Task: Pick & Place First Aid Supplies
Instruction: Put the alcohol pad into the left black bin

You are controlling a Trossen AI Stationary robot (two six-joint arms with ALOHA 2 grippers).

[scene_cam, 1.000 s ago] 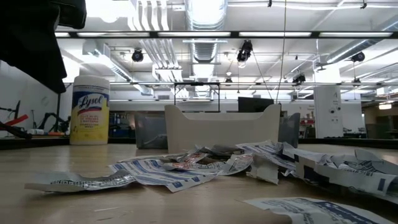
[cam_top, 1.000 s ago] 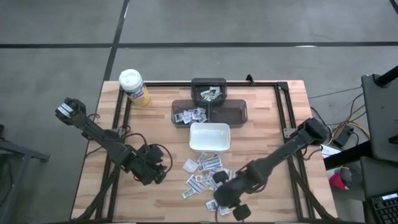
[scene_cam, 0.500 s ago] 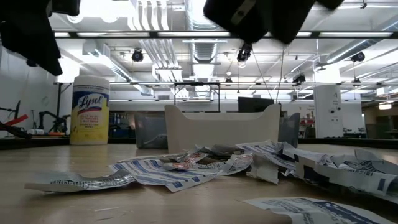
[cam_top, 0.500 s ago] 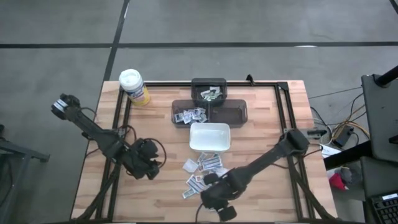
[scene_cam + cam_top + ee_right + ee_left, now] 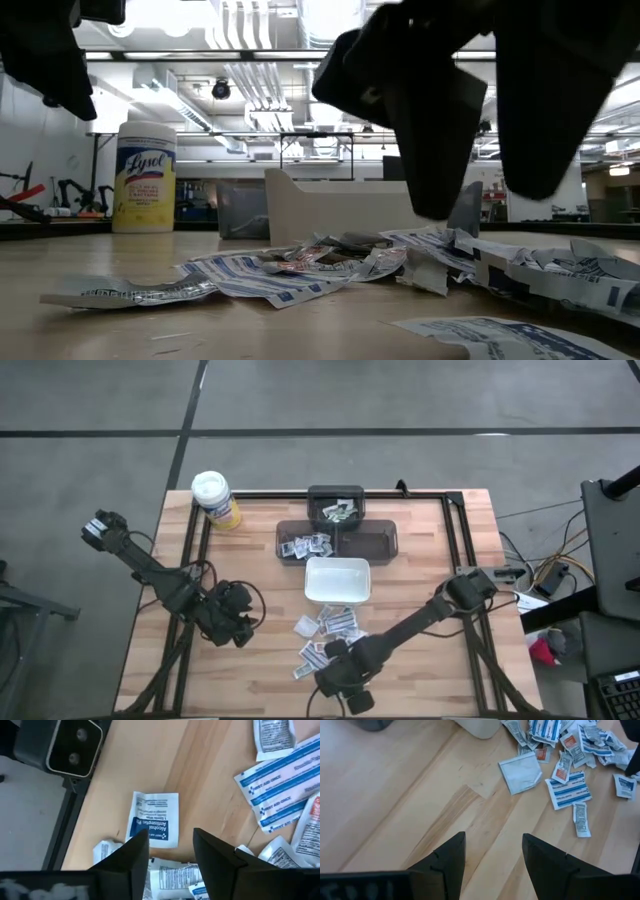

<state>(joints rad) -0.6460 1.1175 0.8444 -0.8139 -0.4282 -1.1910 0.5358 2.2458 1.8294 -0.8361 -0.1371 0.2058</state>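
Observation:
The first aid supplies (image 5: 325,635) are small flat white packets with blue and red print, lying loose on the wooden table near its front edge. In the right wrist view one packet (image 5: 152,820) with blue print lies flat by itself. My right gripper (image 5: 330,672) hangs open just above the pile's near edge, pointing steeply down; its two fingers (image 5: 430,130) stand clear of the wood. My left gripper (image 5: 235,622) hovers open over bare wood (image 5: 492,840), left of the pile.
A white rectangular dish (image 5: 337,596) stands just behind the pile. Dark trays (image 5: 372,543) with more packets sit farther back. A yellow canister (image 5: 214,498) stands at the far left corner. A black rail frame (image 5: 455,510) borders the table. A small camera box (image 5: 65,745) sits at the near edge.
My right gripper has come down and gone toward the table's left, from above the pile's near right side to just over its near edge. My left gripper has shifted a little toward the table's left edge. The packets have stayed where they were.

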